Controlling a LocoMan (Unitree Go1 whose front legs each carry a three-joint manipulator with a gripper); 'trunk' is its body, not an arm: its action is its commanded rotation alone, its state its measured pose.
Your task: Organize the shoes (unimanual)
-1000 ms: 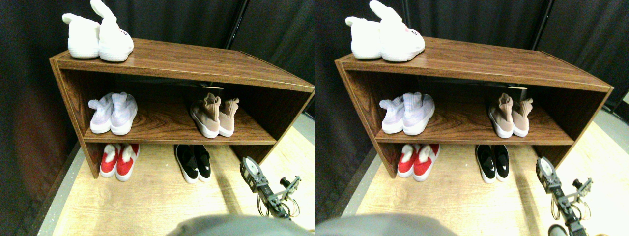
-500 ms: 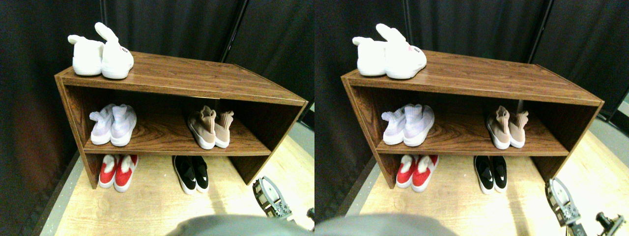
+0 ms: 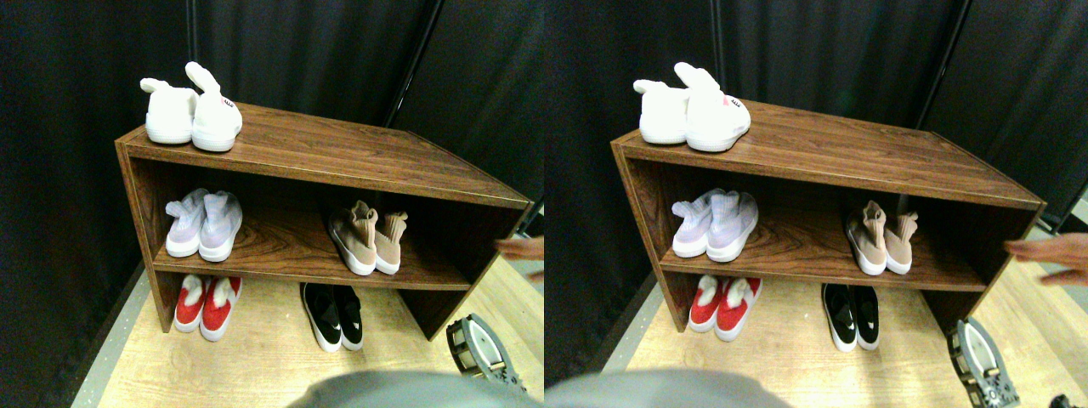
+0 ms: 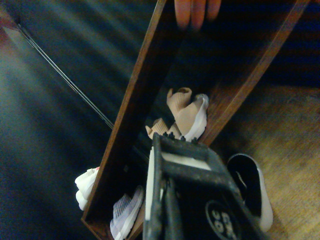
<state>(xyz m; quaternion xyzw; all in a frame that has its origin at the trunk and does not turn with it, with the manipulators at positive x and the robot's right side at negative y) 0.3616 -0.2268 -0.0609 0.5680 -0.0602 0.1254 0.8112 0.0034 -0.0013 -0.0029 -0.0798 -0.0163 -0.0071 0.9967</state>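
1. Shelving of dark brown wood-grain board, the rack, is set against black curtains on a pale wood-look floor; it has a top board, one middle shelf and an open bottom.
2. White shoes with long ear-like tabs are placed at the left end of the top board, side by side and touching.
3. Lilac knit shoes are seen on the left of the middle shelf; tan shoes with ribbed sock collars and white soles are seen on the right of it, close together.
4. Red shoes with white fluffy lining are placed on the floor under the left half; black shoes with white soles are placed under the middle, touching each other.
5. A hand is seen at the right edge, near the rack's right end; in the wrist view its fingertips are shown at the rack's edge, though contact cannot be confirmed.
6. The gripper is seen low at the right, over the floor in front of the rack's right corner, well apart from every shoe; nothing is seen in it.
7. Whether its jaws are apart or together cannot be told, since only a dark open frame is shown in the wrist view.
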